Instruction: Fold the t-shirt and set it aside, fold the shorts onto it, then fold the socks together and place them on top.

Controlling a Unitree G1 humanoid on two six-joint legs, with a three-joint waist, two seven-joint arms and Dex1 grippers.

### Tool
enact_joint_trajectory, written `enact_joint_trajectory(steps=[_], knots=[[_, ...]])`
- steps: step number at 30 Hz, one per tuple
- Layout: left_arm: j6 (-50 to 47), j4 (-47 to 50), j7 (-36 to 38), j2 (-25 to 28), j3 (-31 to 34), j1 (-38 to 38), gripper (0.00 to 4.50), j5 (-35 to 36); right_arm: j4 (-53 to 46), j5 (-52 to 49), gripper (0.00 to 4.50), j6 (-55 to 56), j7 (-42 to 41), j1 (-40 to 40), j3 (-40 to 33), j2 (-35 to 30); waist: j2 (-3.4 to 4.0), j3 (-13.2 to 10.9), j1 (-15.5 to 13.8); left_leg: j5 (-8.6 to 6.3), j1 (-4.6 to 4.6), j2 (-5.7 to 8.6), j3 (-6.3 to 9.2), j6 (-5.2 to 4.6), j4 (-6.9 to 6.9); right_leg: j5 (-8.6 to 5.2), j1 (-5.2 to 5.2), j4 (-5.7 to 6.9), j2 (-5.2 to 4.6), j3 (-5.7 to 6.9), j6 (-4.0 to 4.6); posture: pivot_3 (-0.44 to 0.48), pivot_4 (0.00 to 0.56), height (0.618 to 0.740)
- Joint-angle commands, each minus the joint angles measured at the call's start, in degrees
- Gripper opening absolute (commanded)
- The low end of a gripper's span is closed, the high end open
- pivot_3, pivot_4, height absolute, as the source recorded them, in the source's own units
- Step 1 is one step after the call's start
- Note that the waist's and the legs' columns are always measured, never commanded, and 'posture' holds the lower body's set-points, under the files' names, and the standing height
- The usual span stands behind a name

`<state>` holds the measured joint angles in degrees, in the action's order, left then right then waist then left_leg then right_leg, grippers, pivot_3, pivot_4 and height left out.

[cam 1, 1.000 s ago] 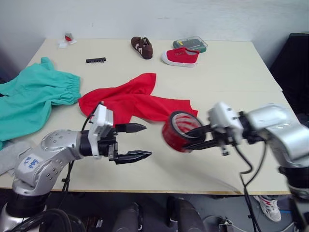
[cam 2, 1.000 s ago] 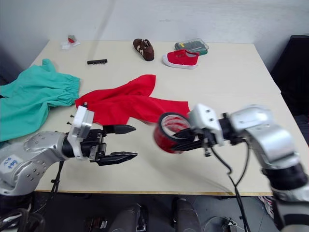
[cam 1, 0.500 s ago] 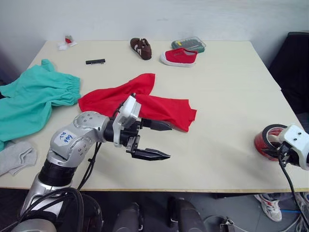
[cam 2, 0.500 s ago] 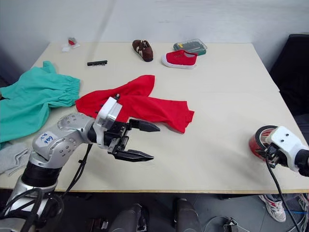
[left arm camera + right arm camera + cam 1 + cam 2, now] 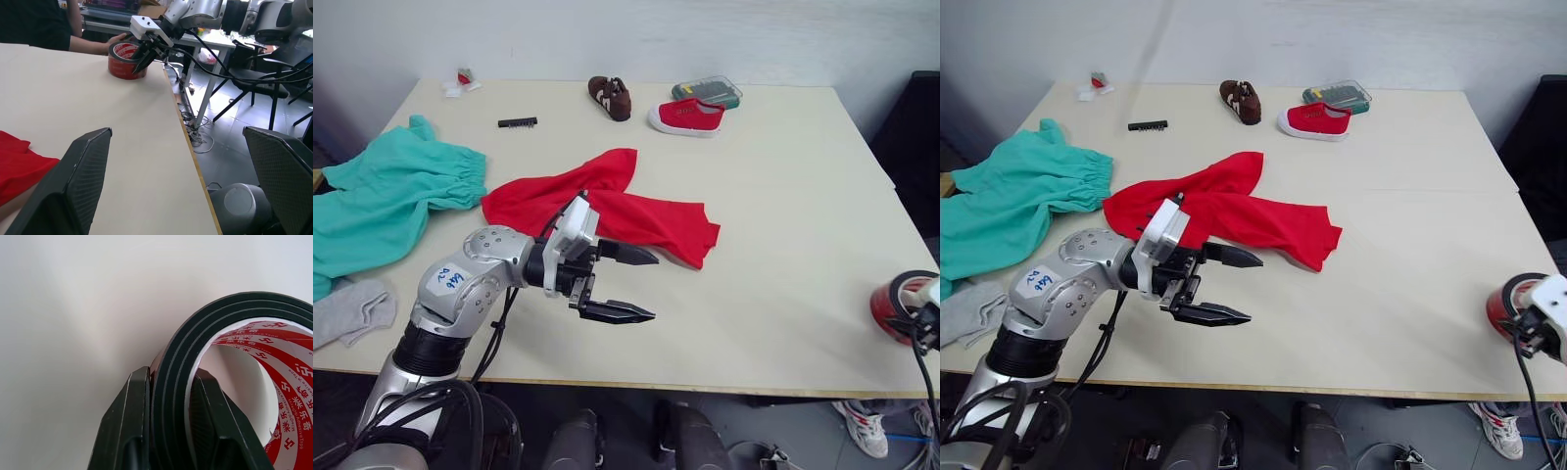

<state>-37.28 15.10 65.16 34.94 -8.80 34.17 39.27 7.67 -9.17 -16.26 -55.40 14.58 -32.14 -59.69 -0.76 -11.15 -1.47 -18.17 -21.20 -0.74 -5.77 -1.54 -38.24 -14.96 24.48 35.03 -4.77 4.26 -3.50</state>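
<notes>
Just beyond the left claw (image 5: 622, 284), across the middle of the worktop (image 5: 783, 196), lies the t-shirt (image 5: 597, 206), a crumpled red band whose long axis runs from the claw's left side out toward its far right. The nearest red edge sits just past the upper fingertip, close but not touching in either eye view. The left claw hovers over bare worktop with its two fingers spread wide and nothing between them. It is by far the nearer arm to the shirt, so my judgement is that the coming move is a short reach forward and down onto that near hem.

Off to the left of that claw, the shorts (image 5: 386, 201) spread teal over the worktop's corner, nearly touching the shirt's left end. Nearer the front edge, left of the arm, a grey sock (image 5: 352, 311) lies flat.

Far to the right, at the worktop's front corner, the right claw (image 5: 140, 57) pinches the wall of a red tape roll (image 5: 126, 59), one finger inside the ring and one outside. It is well apart from the shirt. A person's hand (image 5: 117, 38) rests just behind the roll.
</notes>
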Motion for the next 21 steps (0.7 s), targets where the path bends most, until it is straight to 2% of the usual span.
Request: enact_joint_trajectory(steps=[1,2,10,14,18,21], knots=[[0.73,2.07,-0.21,-0.14,1.28,-0.49,4.5,0.19,0.59,-0.07,0.71,-0.89,0.01,2.23,-2.72,-0.2,0.0,0.0,0.09,0.0,0.0,-0.02,0.0,0.01,0.0,0.0,-0.01,0.0,0.02,0.0,0.0,0.0,0.15,0.74],[0.69,2.18,-0.36,-0.24,1.25,-0.53,4.5,0.18,0.87,0.25,0.71,-0.68,0.07,2.89,-2.52,-0.18,0.0,0.0,0.11,0.0,0.0,-0.03,0.0,0.01,0.0,0.0,0.0,0.0,0.03,-0.01,0.0,0.0,0.15,0.74],[1.35,1.14,-0.65,0.2,1.77,-0.47,4.5,-0.85,1.0,-1.94,3.25,1.17,-0.01,1.36,-3.68,-0.49,0.0,0.0,0.12,0.0,0.01,-0.05,-0.01,0.03,-0.01,0.0,0.0,0.01,0.08,-0.05,0.0,0.0,0.15,0.74],[2.93,-0.02,-1.4,2.44,3.35,-2.09,4.5,-3.39,-6.68,-9.25,4.48,-0.34,-4.73,-2.73,-5.2,-1.0,0.01,0.0,0.93,0.01,0.07,-0.11,-0.07,0.08,0.0,0.0,0.02,0.06,0.17,-0.13,0.0,0.0,0.15,0.74],[7.09,-2.3,-8.11,5.64,6.19,-6.78,4.5,-11.46,-20.37,-18.62,4.48,-5.67,-5.27,-12.06,0.4,-0.04,0.05,0.02,1.89,0.02,0.14,-0.22,-0.09,0.2,0.05,-0.01,0.02,0.13,0.23,-0.17,0.01,0.0,0.15,0.74],[7.73,-4.55,-14.46,6.89,8.4,-9.54,4.5,-16.53,-25.43,-18.97,4.48,-6.73,-4.09,-17.4,7.65,1.24,-0.03,-0.01,1.57,0.03,0.17,-0.27,0.0,0.28,0.05,-0.04,0.05,0.2,0.25,-0.1,0.07,0.0,0.15,0.74]])
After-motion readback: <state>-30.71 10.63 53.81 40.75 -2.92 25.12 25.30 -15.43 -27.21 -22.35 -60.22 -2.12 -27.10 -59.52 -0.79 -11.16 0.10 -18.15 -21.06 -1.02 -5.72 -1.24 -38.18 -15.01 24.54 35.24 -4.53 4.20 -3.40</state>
